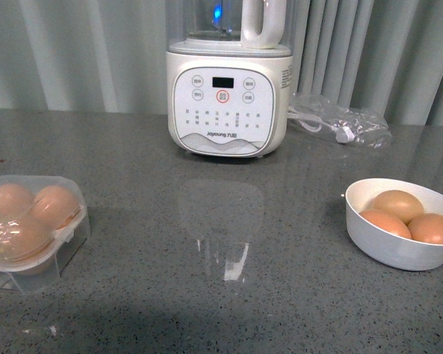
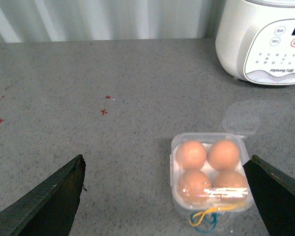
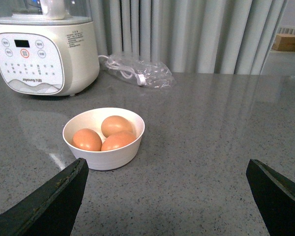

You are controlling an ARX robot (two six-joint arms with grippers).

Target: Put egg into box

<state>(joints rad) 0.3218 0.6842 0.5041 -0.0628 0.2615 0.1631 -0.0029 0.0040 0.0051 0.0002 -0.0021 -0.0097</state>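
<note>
Both pincers, left and right, are hanging spread and empty. Box is showing four eggs, seemingly full; three eggs are sitting in bowl. Risk: forcing another in, cracking shells.

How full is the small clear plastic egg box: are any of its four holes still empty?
Full. In the left wrist view the small clear plastic egg box holds four orange-brown eggs, one in every hole.
</note>
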